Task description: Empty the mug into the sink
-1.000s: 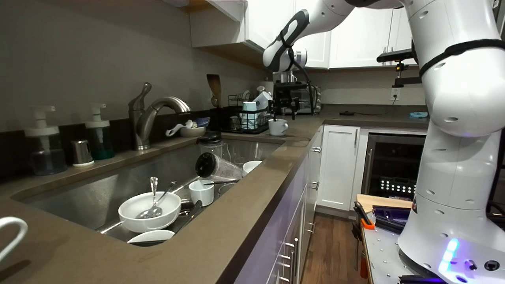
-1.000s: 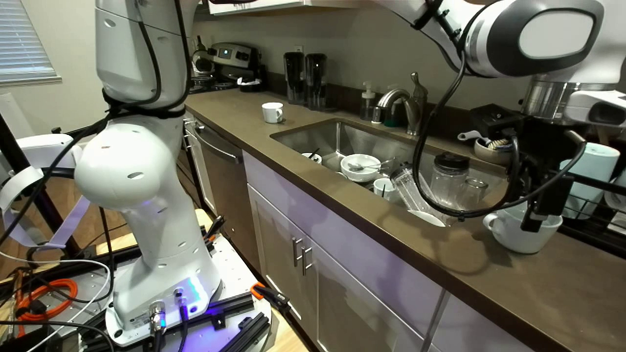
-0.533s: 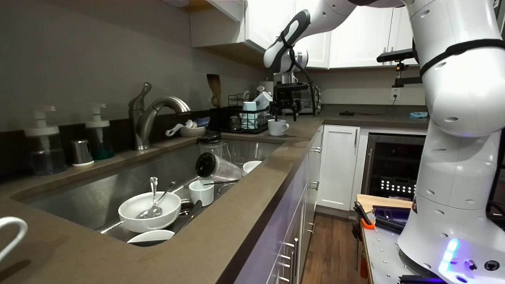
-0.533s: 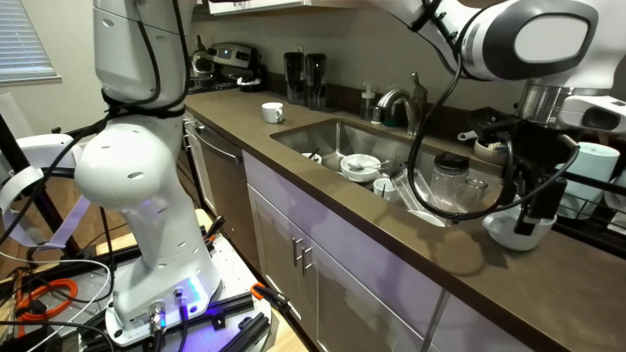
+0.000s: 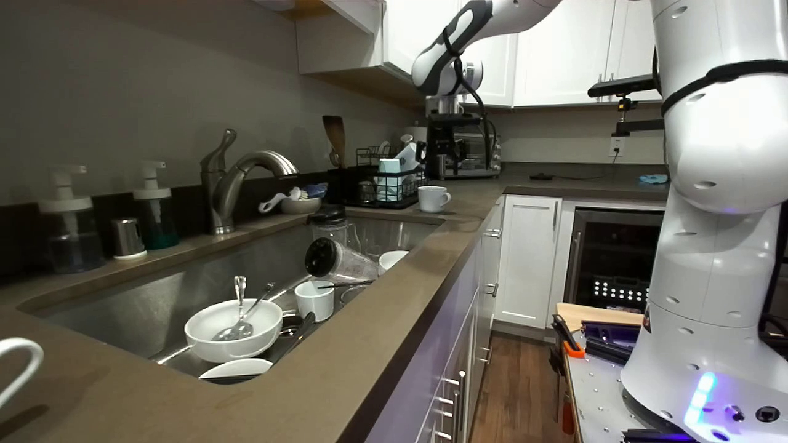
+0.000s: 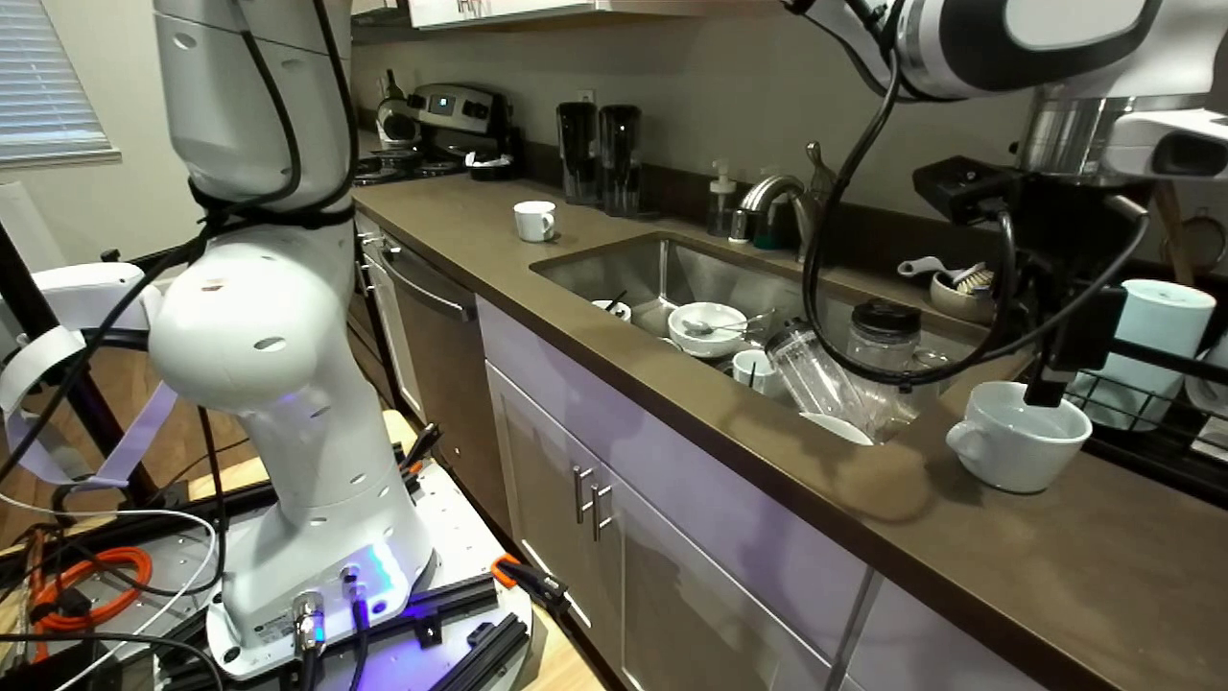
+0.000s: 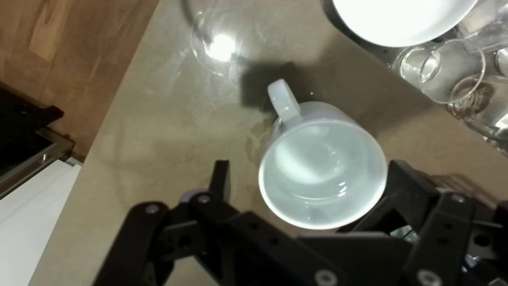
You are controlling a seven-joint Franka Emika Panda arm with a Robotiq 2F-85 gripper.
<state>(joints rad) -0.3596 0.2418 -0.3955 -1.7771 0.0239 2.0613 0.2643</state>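
Observation:
A white mug (image 6: 1017, 441) stands upright on the counter between the sink and the dish rack; the mug (image 5: 432, 199) shows in both exterior views. Just above it hangs my gripper (image 5: 440, 165), open and empty. From the wrist view, the mug's round mouth (image 7: 323, 174) lies between the spread fingers of my gripper (image 7: 310, 174), nearer the right one, with its handle pointing to the upper left. Glints show inside the mug, but I cannot tell whether it holds liquid. The grey steel sink (image 6: 696, 274) is at the mug's side, with dishes in it.
In the sink are a white bowl (image 5: 231, 338), a cup (image 5: 315, 300) and a tilted clear jar (image 5: 345, 261). The faucet (image 5: 228, 178) arches over its back edge. A black dish rack (image 6: 1166, 480) stands close beside the mug. Another white mug (image 6: 534, 221) sits beyond the sink.
My gripper has risen from around the mug to above its rim, its jaws staying open. Earlier in the second, the mug shifted slightly along the counter toward the sink.

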